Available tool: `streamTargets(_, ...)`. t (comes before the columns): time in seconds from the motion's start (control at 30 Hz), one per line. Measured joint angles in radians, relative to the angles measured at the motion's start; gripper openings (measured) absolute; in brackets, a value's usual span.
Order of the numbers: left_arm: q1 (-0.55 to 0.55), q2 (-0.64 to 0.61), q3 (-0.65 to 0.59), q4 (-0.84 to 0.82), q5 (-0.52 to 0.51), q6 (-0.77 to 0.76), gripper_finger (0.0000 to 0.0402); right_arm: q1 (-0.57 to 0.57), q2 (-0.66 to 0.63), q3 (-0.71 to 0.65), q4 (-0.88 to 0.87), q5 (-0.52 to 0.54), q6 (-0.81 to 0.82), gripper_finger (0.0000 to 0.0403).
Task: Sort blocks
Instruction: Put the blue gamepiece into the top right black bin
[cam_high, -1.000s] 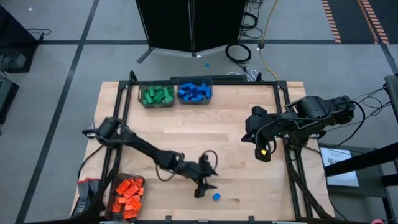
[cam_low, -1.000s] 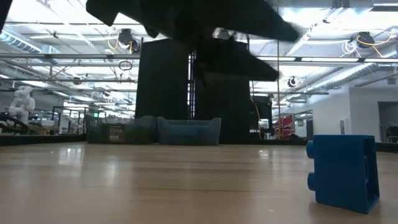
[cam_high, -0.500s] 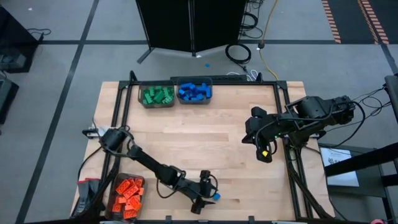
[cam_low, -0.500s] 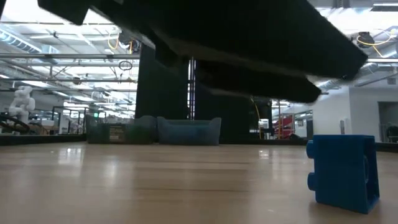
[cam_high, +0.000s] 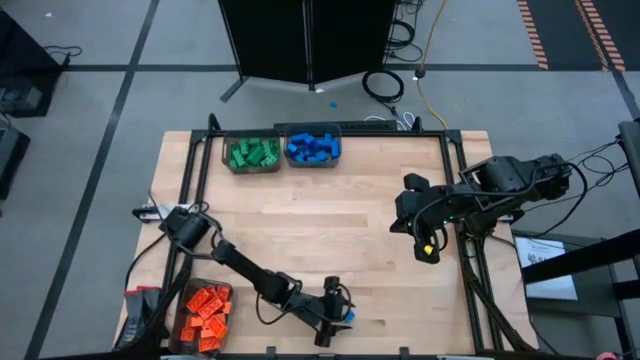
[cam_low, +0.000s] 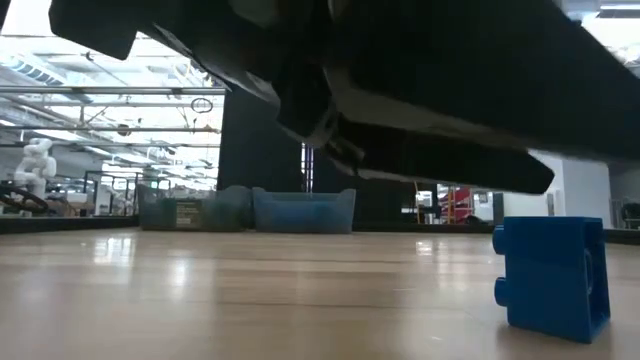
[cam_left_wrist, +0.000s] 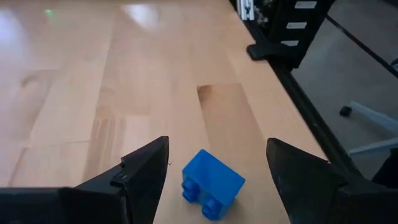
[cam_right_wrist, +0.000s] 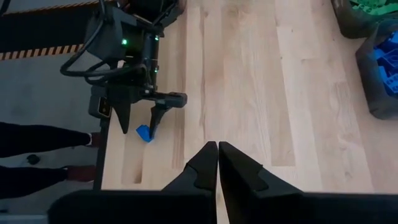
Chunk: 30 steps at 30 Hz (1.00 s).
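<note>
One blue block (cam_left_wrist: 211, 183) lies on its side on the bare wood near the table's near edge, studs sideways; it also shows in the high view (cam_high: 350, 314) and the low view (cam_low: 553, 275). My left gripper (cam_left_wrist: 216, 143) is open and low over the table, one finger on each side of the block with a gap on both sides. In the high view the left gripper (cam_high: 337, 319) sits just left of the block. My right gripper (cam_right_wrist: 217, 149) is shut and empty, waiting over the table's right part (cam_high: 427, 248).
At the far edge stand a bin of green blocks (cam_high: 251, 153) and a bin of blue blocks (cam_high: 313, 146). A bin of orange blocks (cam_high: 205, 312) sits at the near left corner. Bare wood lies between them. The black table frame (cam_left_wrist: 292, 74) runs close to the block.
My left gripper has moved toward the table's near edge and down, so that its open fingers now stand on either side of the blue block. The block has stayed where it was.
</note>
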Motion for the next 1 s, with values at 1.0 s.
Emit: streamTargets(1.0,0.007,0.052,0.004,-0.050,0.011,-0.107,0.0270,0.000,0.000,0.000,-0.007,0.001,-0.015,0.0013)
